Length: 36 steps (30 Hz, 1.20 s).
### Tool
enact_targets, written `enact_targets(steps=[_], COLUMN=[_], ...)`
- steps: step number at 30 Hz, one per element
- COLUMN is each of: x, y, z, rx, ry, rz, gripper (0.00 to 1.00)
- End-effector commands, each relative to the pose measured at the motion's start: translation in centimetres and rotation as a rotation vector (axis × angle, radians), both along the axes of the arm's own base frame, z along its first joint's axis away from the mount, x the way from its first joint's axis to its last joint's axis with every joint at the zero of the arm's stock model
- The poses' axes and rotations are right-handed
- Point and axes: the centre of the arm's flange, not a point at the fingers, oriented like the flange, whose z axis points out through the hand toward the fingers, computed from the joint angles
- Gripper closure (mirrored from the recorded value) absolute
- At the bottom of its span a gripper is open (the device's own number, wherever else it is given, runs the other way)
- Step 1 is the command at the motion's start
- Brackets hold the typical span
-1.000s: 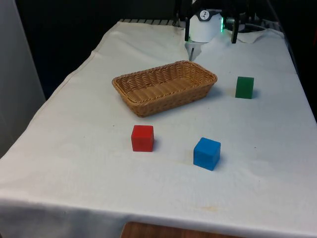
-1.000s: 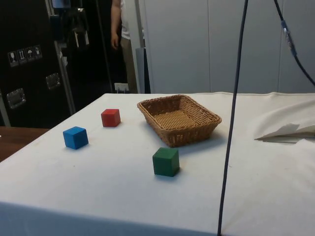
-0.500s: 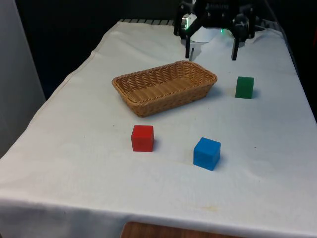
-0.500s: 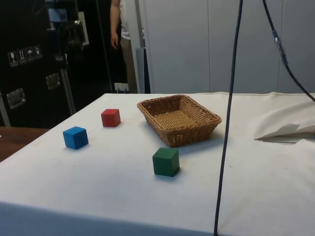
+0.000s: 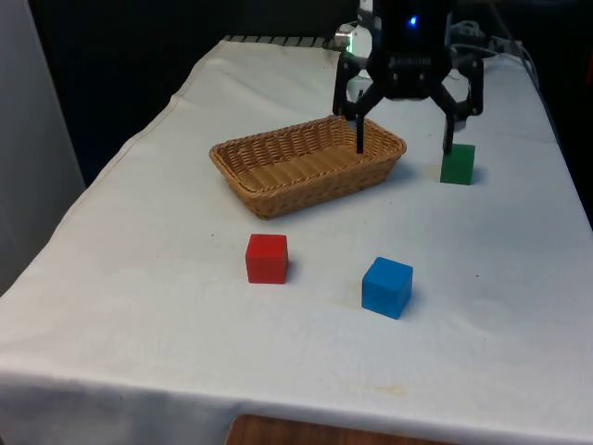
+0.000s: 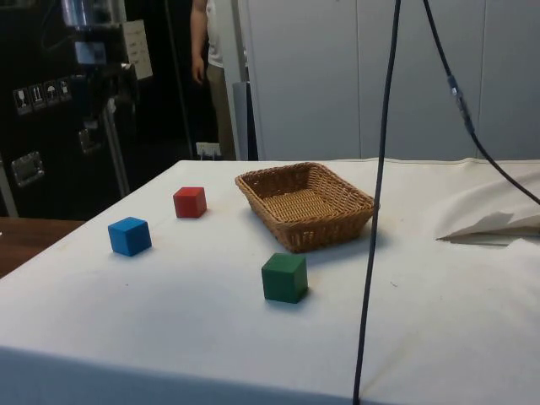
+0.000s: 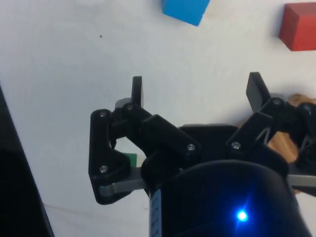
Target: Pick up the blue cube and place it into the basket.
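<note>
While I am watching from the front, my gripper (image 5: pixel 404 148) is hanging in the air with its two fingers (image 5: pixel 359 137) spread wide apart and nothing between them, one finger over the basket's (image 5: pixel 278 190) far corner and the other high above the cloth in front of the green cube (image 5: pixel 457 167). I am reading no brand, label or writing on any of these things. Compared with half a second ago, the gripper is sitting lower and nearer the front of the table, now overlapping the basket and green cube. The blue cube (image 5: pixel 386 287) is resting on the white cloth (image 5: pixel 139 306), well apart from the gripper, with the red cube (image 5: pixel 267 258) near it toward the front view's left. None of the cubes has moved.
</note>
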Motion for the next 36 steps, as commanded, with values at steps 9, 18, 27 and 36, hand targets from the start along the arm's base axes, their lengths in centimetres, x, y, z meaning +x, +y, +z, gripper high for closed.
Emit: enact_targets(steps=[9,18,27,36], x=[0.5,0.9,2.2,2.8], y=[0.2,0.5,0.9,1.1], z=[-2.4,-4.6,-6.7,-8.2], rx=[0.052,0.075,0.066,0.038], ry=[0.005,0.017,0.024,0.058], rz=[-0.042,-0.070,-0.072,-0.088], gripper=[0.00,0.00,0.00,0.00])
